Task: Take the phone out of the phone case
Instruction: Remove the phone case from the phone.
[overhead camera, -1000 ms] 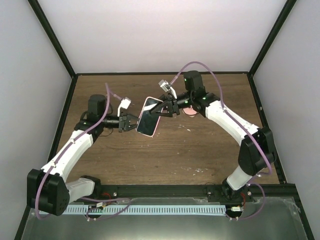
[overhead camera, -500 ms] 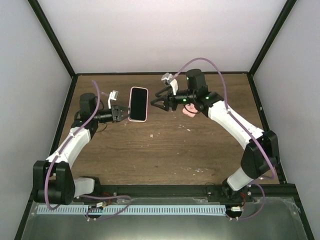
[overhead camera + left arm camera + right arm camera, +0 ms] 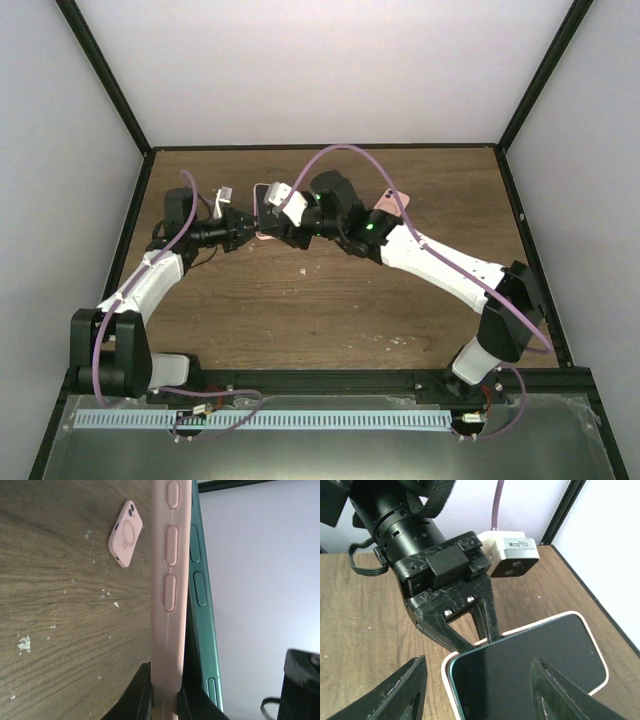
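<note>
My left gripper (image 3: 243,228) is shut on the pink phone case (image 3: 170,580). Its fingers (image 3: 142,697) pinch the case wall. In the left wrist view the green phone (image 3: 202,605) stands a little apart from the case along its side. In the right wrist view the phone's dark screen (image 3: 530,670) faces up inside the pink case rim (image 3: 448,682), with the left gripper (image 3: 482,625) holding its far edge. My right gripper (image 3: 480,695) is open, one finger (image 3: 405,692) on each side of the phone's near end. In the top view the right wrist (image 3: 280,205) hides most of the phone.
A second, smaller pink case (image 3: 388,203) lies on the wooden table (image 3: 330,300) at the back right; it also shows in the left wrist view (image 3: 125,533). Black frame posts and white walls surround the table.
My right arm has swung left across the table, and its open gripper now straddles the phone. My left gripper has kept hold of the case and moved down and to the left.
</note>
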